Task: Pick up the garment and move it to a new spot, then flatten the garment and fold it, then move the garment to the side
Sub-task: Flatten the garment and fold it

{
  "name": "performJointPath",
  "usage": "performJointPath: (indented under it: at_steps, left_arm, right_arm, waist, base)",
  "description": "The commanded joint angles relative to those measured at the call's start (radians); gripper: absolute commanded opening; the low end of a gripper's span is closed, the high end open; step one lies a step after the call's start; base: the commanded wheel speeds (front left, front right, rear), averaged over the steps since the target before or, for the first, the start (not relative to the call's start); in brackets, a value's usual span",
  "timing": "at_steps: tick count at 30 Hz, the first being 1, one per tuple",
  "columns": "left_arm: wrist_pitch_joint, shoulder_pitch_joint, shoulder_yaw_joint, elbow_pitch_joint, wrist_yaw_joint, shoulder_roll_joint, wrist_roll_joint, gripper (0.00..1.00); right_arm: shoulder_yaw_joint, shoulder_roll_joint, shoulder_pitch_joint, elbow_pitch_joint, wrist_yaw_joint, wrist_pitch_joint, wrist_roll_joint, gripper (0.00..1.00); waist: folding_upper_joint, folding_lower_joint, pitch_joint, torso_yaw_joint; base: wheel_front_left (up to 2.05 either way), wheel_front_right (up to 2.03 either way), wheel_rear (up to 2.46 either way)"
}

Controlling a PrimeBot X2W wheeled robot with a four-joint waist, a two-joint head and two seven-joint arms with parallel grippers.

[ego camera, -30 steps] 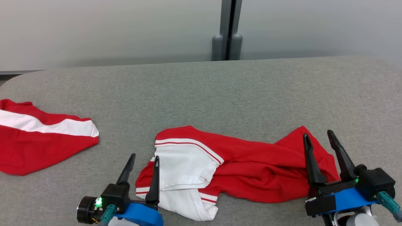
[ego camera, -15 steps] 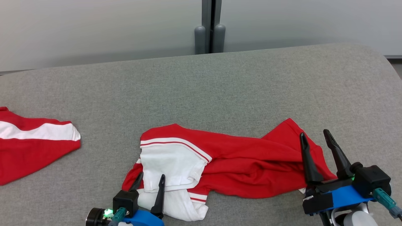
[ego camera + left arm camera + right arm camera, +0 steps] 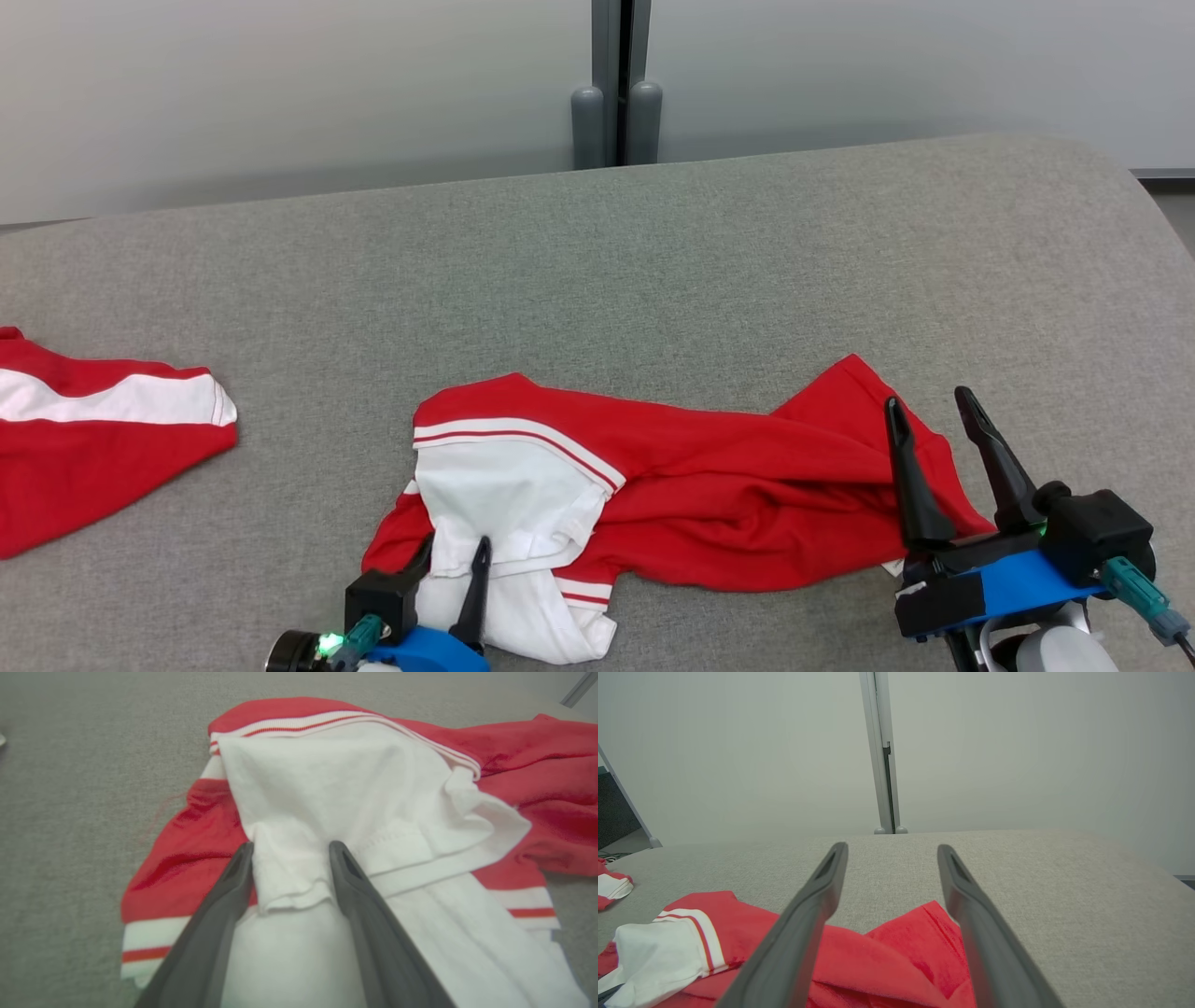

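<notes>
Grey table (image 3: 653, 280), crumpled red-and-white garment (image 3: 728, 485)

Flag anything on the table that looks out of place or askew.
The garment lies bunched and twisted near the front edge of the table, not flat. A second red-and-white garment lies apart at the far left. Nothing looks torn or spilled.

**Grey Surface Bearing Two Garments**

A wide grey fabric-covered surface (image 3: 653, 261) with rounded far corners is seen in the head view. A crumpled red and white garment (image 3: 747, 485) is spread across it from 7 to 4 o'clock, near the front edge, with its white part bunched at the 7 o'clock end. A second red garment (image 3: 84, 448) with a white band is laid between 8 and 9 o'clock, well apart from the first.
</notes>
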Motion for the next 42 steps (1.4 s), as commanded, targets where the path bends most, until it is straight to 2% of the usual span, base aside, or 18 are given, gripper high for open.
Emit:
performJointPath:
  at_steps: [1, 9, 20, 27, 34, 42]
  left_arm:
    - [0.001, -0.021, -0.013, 0.015, -0.002, 0.0, -0.006, 0.0]
    - [0.0, -0.019, -0.02, -0.072, 0.007, 0.001, -0.008, 0.0]
    - [0.0, 0.047, 0.03, -0.384, 0.014, 0.001, 0.038, 0.0]
    - [0.0, 0.084, 0.07, -0.525, 0.003, 0.009, 0.081, 0.0]
    - [0.0, 0.041, 0.093, -0.575, -0.01, 0.02, 0.109, 0.0]
    - [0.0, -0.112, 0.121, -0.538, -0.028, 0.063, 0.137, 0.0]
  right_arm:
    - [0.0, -0.006, -0.004, 0.001, 0.0, 0.0, 0.007, 1.0]
    - [-0.013, -0.004, 0.015, -0.001, 0.0, 0.0, 0.01, 1.0]
    - [-0.028, 0.004, 0.026, -0.003, 0.0, 0.0, 0.017, 1.0]
    - [-0.031, 0.007, 0.013, -0.005, 0.0, 0.0, 0.015, 1.0]
    - [-0.023, 0.007, -0.016, -0.001, 0.0, 0.0, 0.022, 1.0]
    - [-0.035, 0.005, -0.056, -0.009, 0.0, 0.0, 0.026, 1.0]
  waist:
    - [0.0, 0.0, -0.002, 0.002]
    - [0.0, 0.0, -0.012, 0.031]
    - [0.0, 0.0, -0.024, 0.135]
    - [0.0, 0.0, -0.019, 0.159]
    - [0.0, 0.0, 0.007, 0.111]
    - [0.0, 0.0, 0.072, -0.017]
  base:
    - [0.0, 0.0, 0.0]
    - [0.0, 0.0, 0.0]
    - [0.0, 0.0, 0.0]
    - [0.0, 0.0, 0.0]
    - [0.0, 0.0, 0.0]
    - [0.0, 0.0, 0.0]
